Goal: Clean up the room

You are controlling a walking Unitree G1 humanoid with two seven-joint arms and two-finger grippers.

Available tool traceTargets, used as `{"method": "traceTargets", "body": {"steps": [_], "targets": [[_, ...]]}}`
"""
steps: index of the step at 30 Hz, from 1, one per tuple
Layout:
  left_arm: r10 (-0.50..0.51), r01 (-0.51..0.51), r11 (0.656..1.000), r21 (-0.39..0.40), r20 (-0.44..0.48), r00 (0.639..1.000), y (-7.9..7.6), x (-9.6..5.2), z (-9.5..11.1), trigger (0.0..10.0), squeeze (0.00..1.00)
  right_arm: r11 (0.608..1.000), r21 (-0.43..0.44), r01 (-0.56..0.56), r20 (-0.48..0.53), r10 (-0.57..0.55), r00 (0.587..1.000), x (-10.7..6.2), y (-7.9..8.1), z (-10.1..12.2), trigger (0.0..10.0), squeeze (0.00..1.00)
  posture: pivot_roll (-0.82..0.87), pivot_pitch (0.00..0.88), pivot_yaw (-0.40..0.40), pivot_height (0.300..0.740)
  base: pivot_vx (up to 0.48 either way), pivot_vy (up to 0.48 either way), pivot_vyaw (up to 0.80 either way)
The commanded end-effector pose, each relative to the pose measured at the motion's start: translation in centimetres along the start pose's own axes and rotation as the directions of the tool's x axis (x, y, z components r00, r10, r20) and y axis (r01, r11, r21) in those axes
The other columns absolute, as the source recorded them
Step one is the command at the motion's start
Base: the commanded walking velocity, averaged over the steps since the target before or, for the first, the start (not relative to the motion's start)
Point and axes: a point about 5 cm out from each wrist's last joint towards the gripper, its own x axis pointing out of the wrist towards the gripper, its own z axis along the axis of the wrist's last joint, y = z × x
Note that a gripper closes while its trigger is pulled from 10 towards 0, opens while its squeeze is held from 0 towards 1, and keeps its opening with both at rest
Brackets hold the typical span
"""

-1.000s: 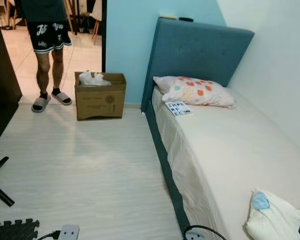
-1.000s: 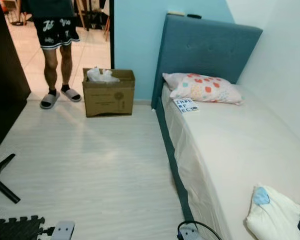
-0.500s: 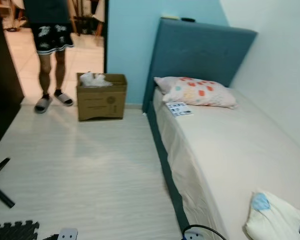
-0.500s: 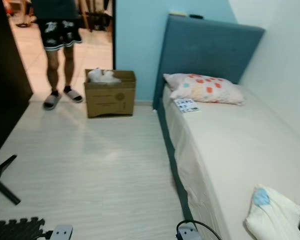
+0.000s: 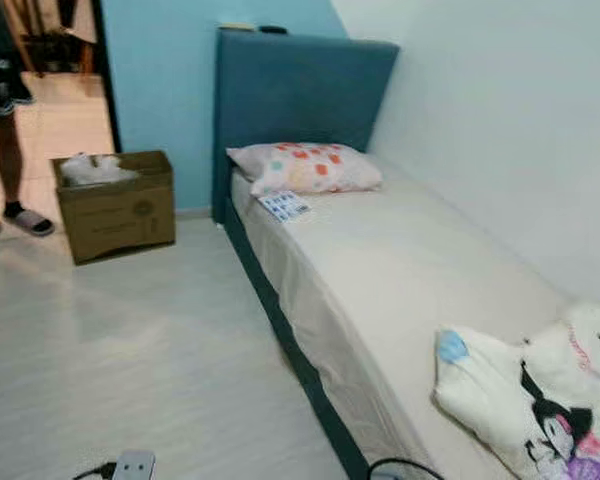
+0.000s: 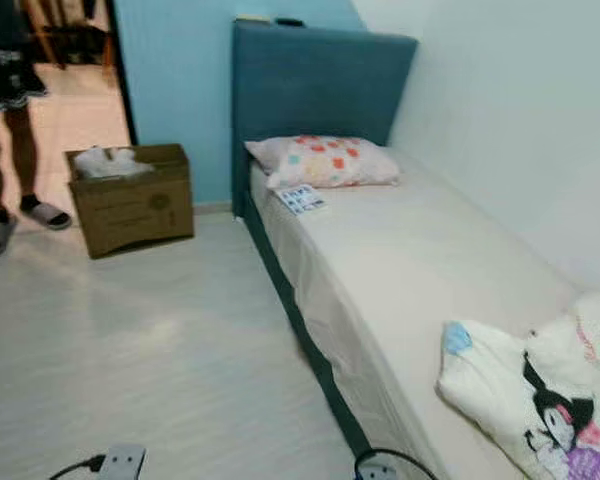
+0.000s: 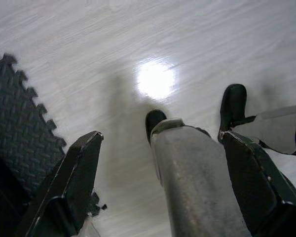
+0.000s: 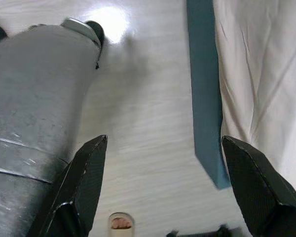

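A white garment with a cartoon print and a pale blue patch lies crumpled on the near end of the bed. A brown cardboard box holding white crumpled stuff stands on the floor near the doorway. My left gripper hangs open over the pale wood floor, beside a black foam mat. My right gripper hangs open too, above the floor next to the bed's blue frame. Neither holds anything.
A spotted pillow and a printed card lie at the head of the bed. A person in sandals stands in the doorway at far left. Grey parts of my own arms and their black cables show at the bottom edge.
The camera has swung to the right: the bed and garment fill more of the picture, and the box and person have slid toward the left edge. Nothing itself has moved.
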Motion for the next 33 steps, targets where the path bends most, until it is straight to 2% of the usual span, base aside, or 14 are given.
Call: {"method": "traceTargets", "body": {"steps": [1, 7, 15, 28, 33], "targets": [[-0.02, 0.02, 1.0, 0.009, -0.011, 1.0, -0.81, 0.05, -0.24, 10.0, 0.0, 1.0, -0.012, 0.02, -0.019, -0.02, 1.0, -0.08, -0.75, -0.52, 10.0, 0.0, 0.23, 0.0, -0.154, 0.74, 0.0, 0.0, -0.75], [-0.021, 0.021, 1.0, 0.008, -0.014, 1.0, -0.89, 0.03, -0.38, 10.0, 0.0, 0.999, -0.006, 0.035, -0.017, -0.035, 0.999, -0.15, -1.23, -0.56, 10.0, 0.0, 0.22, 0.0, -0.15, 0.74, 0.0, 0.0, -0.25], [-0.024, 0.024, 1.0, 0.006, -0.017, 1.0, -0.93, 0.0, -0.53, 10.0, 0.0, 1.0, -0.011, 0.019, -0.008, -0.019, 1.0, -0.07, -0.63, -0.32, 10.0, 0.0, 0.23, 0.0, -0.149, 0.74, 0.0, 0.0, 0.0], [-0.02, 0.02, 1.0, -0.009, -0.011, 1.0, -0.69, 0.04, -0.2, 10.0, 0.0, 0.999, 0.011, 0.035, -0.011, -0.035, 0.999, -0.11, -0.99, -0.43, 10.0, 0.0, 0.22, 0.0, -0.14, 0.74, 0.0, 0.0, 0.0], [-0.033, 0.033, 0.999, -0.016, -0.022, 0.999, -0.74, -0.03, -0.62, 10.0, 0.0, 1.0, 0.018, 0.024, -0.018, -0.024, 1.0, -0.04, -0.48, -0.7, 10.0, 0.0, 0.22, 0.0, -0.129, 0.74, 0.0, -0.306, 0.0]]}}
